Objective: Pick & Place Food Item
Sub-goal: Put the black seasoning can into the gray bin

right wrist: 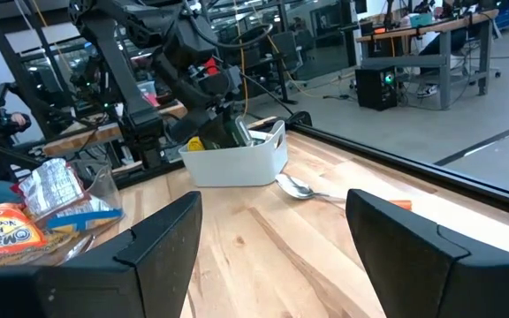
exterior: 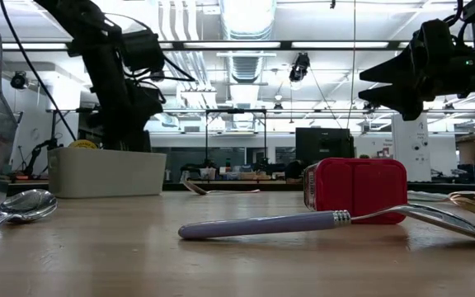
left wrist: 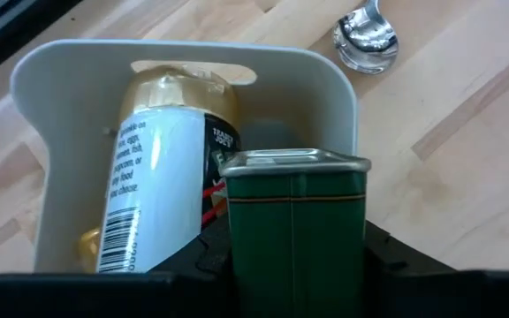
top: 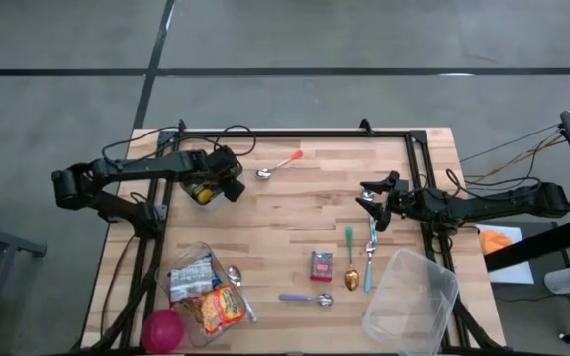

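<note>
A white bin [left wrist: 343, 106] stands at the table's far left [top: 204, 190]. A bottle [left wrist: 157, 185] with a white label and gold top lies inside it. My left gripper [left wrist: 294, 265] hangs over the bin [top: 224, 178], shut on a green tin [left wrist: 294, 212] with a metal rim. In the right wrist view the same tin [right wrist: 234, 132] shows at the bin's rim. My right gripper [top: 369, 195] waits open at the right, pointing level toward the bin [right wrist: 272, 238]. My left gripper pinches the green tin's two opposite side walls [left wrist: 237, 256] between its two fingers, which slant steeply down from above. The tin's rimmed end [left wrist: 294, 161] points away from the gripper into the bin, beside the bottle. Whether that end touches the bin I cannot tell.
An orange-handled spoon [top: 278, 166] lies right of the bin. Near the front are a red box [top: 322, 265], a purple spoon [top: 307, 298], a green-handled gold spoon, a blue-handled fork [top: 351, 259], a clear tub [top: 412, 302], snack bags [top: 206, 292] and a pink bowl [top: 163, 329].
</note>
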`<act>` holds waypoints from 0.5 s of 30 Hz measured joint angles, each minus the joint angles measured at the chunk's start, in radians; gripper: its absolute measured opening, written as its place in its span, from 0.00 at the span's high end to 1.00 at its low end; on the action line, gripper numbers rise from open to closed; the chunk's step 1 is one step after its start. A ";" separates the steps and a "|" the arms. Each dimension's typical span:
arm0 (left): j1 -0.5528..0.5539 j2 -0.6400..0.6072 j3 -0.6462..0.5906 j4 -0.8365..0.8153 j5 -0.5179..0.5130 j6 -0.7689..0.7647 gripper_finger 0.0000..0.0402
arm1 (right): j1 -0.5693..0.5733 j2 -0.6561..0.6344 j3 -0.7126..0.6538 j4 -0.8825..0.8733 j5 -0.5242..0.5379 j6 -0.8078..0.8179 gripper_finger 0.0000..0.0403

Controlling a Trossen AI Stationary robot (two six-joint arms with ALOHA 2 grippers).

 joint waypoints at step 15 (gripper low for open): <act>0.000 0.000 0.000 0.008 0.006 0.004 0.55 | 0.000 0.000 0.000 0.000 0.000 0.000 0.31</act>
